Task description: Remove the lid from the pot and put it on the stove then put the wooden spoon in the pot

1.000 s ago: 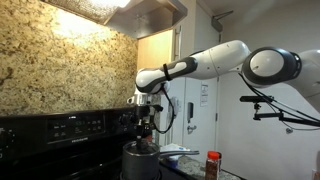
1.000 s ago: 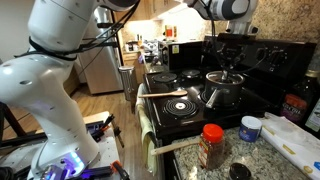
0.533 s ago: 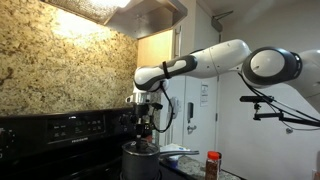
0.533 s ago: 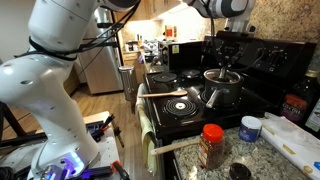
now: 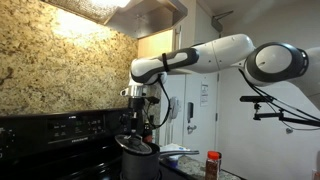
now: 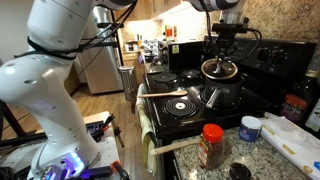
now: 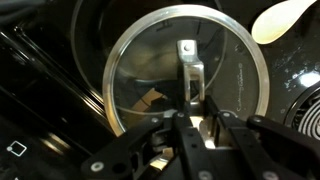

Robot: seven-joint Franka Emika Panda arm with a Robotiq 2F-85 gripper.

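My gripper (image 6: 221, 55) is shut on the handle of a round glass lid (image 6: 219, 69) with a metal rim and holds it lifted above the steel pot (image 6: 222, 94) on the black stove (image 6: 170, 112). In an exterior view the lid (image 5: 133, 143) hangs just over the pot (image 5: 140, 162). In the wrist view the gripper (image 7: 192, 125) clamps the lid handle (image 7: 190, 75), and the lid (image 7: 150, 60) fills the frame. A wooden spoon (image 6: 176, 93) lies beside a front burner; its bowl (image 7: 285, 18) shows in the wrist view at the top right.
A spice jar (image 6: 211, 145) with a red cap and a small white container (image 6: 250, 128) stand on the granite counter beside the stove. A dark bottle (image 6: 293, 103) stands at the right. The stove's back panel (image 5: 60, 127) and a range hood (image 5: 140, 12) are close.
My gripper has risen with the lid, lifting it off the pot and shifting slightly to the side.
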